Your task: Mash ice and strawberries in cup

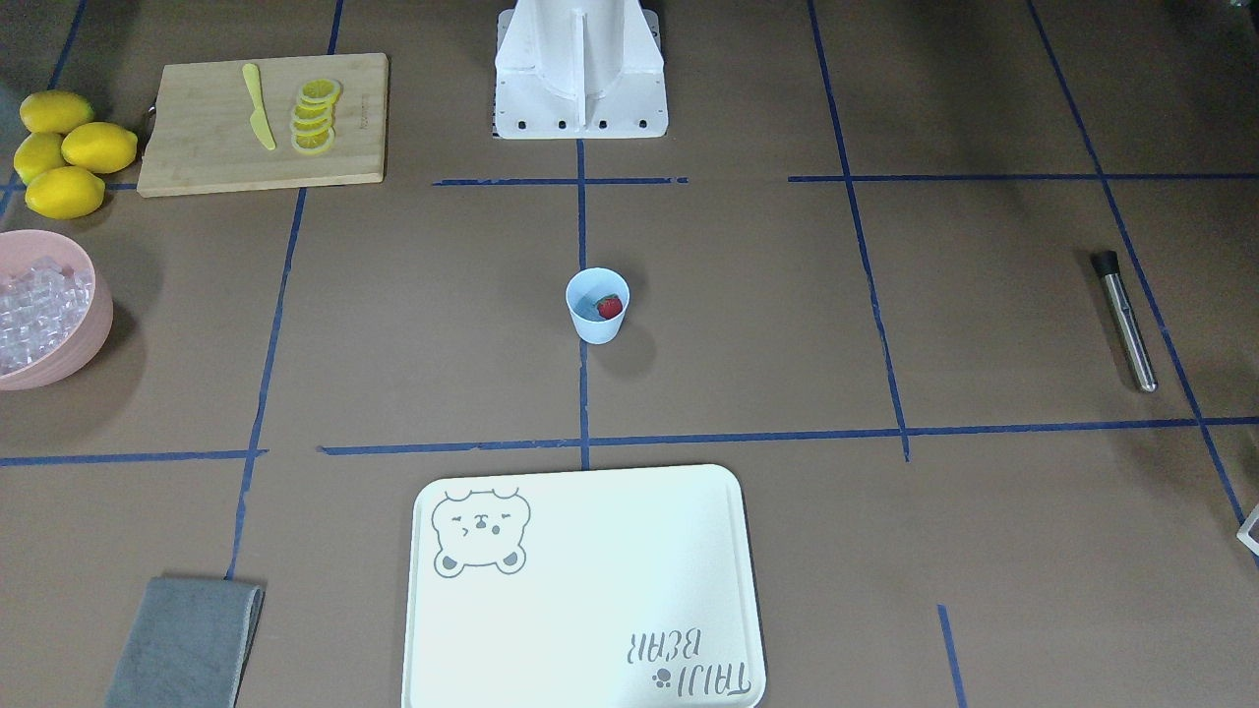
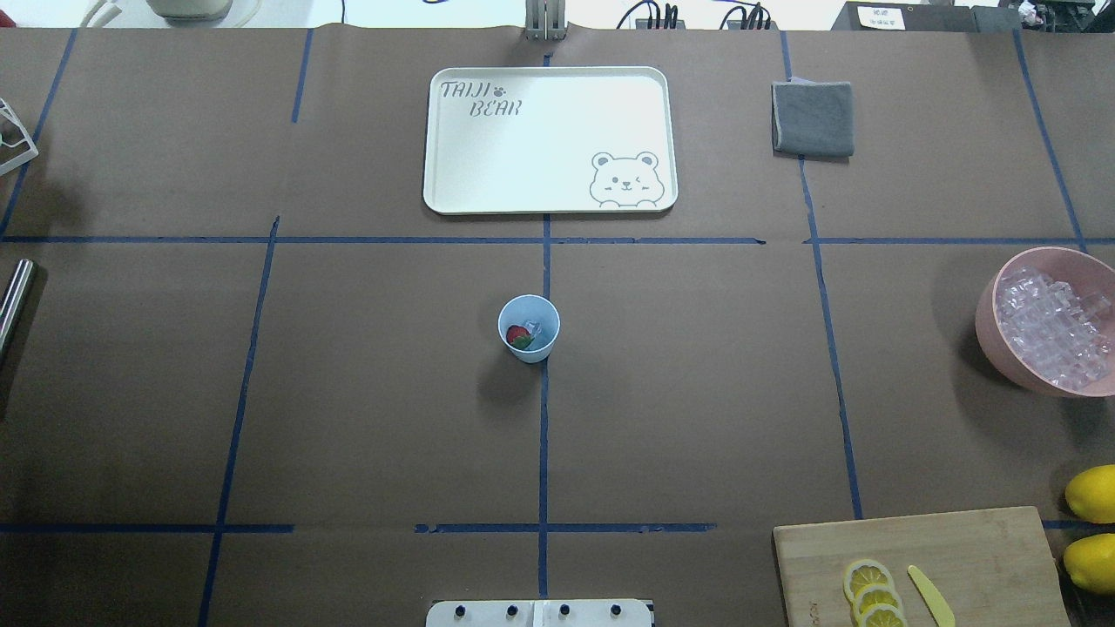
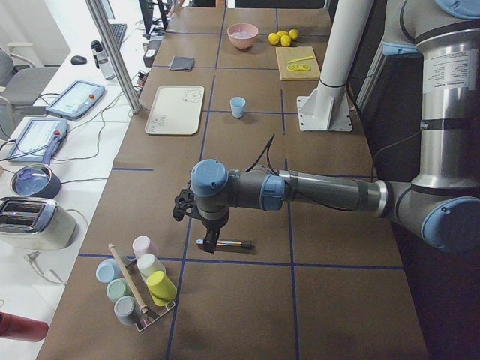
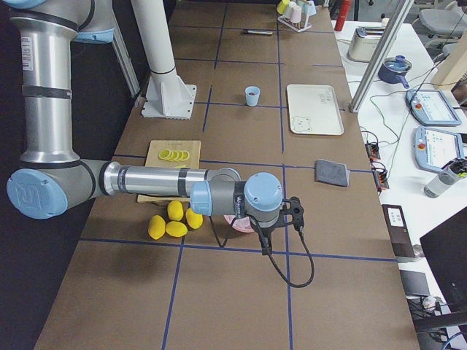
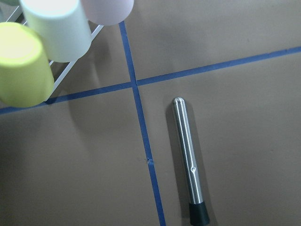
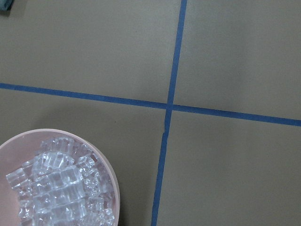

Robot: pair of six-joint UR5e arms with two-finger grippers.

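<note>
The light blue cup (image 1: 597,305) (image 2: 529,327) stands upright mid-table on the centre tape line. Inside it lie a red strawberry (image 1: 610,307) (image 2: 517,334) and a bit of clear ice (image 2: 532,329). More ice (image 2: 1054,326) (image 6: 61,188) fills the pink bowl (image 2: 989,322) (image 6: 115,197). My left gripper (image 3: 209,246) hangs over a steel muddler (image 5: 187,155) (image 1: 1124,320), far from the cup. My right gripper (image 4: 264,244) hovers by the pink bowl. Both show only in side views, and both are open.
A white bear tray (image 2: 550,139) lies beyond the cup, with a grey cloth (image 2: 813,118) beside it. A wooden board (image 1: 264,123) carries lemon slices and a yellow knife; whole lemons (image 1: 64,152) sit next to it. A rack of coloured cups (image 3: 139,281) stands near the muddler.
</note>
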